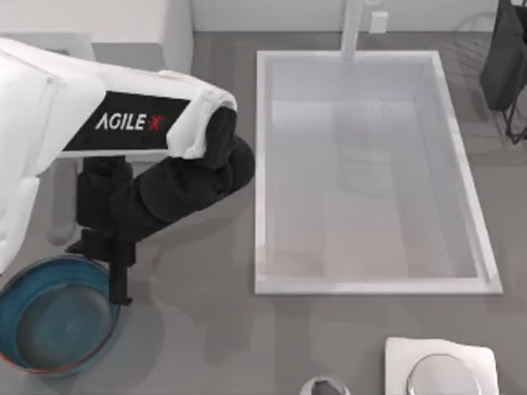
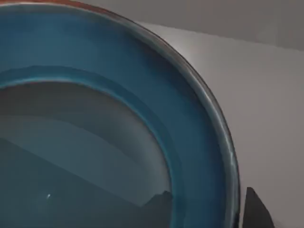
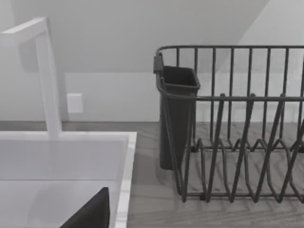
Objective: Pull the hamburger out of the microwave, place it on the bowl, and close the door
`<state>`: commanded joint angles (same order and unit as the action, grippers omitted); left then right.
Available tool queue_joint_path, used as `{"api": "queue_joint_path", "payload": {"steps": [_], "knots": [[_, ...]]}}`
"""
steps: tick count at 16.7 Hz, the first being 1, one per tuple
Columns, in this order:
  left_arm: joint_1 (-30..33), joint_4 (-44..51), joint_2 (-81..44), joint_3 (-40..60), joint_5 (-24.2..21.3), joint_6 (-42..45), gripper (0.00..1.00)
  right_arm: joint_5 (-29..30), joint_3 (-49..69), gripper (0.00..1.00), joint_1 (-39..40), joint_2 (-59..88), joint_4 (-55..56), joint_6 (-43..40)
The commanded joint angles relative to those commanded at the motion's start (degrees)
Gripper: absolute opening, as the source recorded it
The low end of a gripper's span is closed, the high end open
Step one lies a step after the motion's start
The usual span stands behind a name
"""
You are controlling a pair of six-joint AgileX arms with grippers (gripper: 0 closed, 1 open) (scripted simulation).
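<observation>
One arm is at work: the left gripper [image 1: 118, 280] is held over the far right rim of the bowl [image 1: 33, 329], at the table's left. Whether anything is gripped cannot be told. The hamburger is not seen in the bowl, so the placing step is judged unfinished; a release over the bowl's middle is called for.

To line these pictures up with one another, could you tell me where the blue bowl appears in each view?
Top view: the bowl sits at the lower left corner, with the left gripper over its rim.
Left wrist view: the bowl is seen close up, its rim curving across the picture.
Right wrist view: no bowl here; it faces the dish rack and the sink.
Shared landmark: the grey countertop.
</observation>
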<state>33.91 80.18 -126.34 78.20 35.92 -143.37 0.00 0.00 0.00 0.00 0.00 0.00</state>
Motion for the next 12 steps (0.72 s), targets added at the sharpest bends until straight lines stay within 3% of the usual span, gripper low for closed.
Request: {"api": "queue_joint_path", "payload": {"steps": [5, 12], "knots": [[4.4, 14.2, -6.8, -1.0, 5.2, -15.2, 0.0, 0.0, 0.0, 1.0, 0.0, 0.0, 0.0, 0.0], [4.7, 15.8, -7.5, -0.8, 6.2, -17.1, 0.0, 0.0, 0.0, 1.0, 0.0, 0.0, 0.0, 0.0]]}}
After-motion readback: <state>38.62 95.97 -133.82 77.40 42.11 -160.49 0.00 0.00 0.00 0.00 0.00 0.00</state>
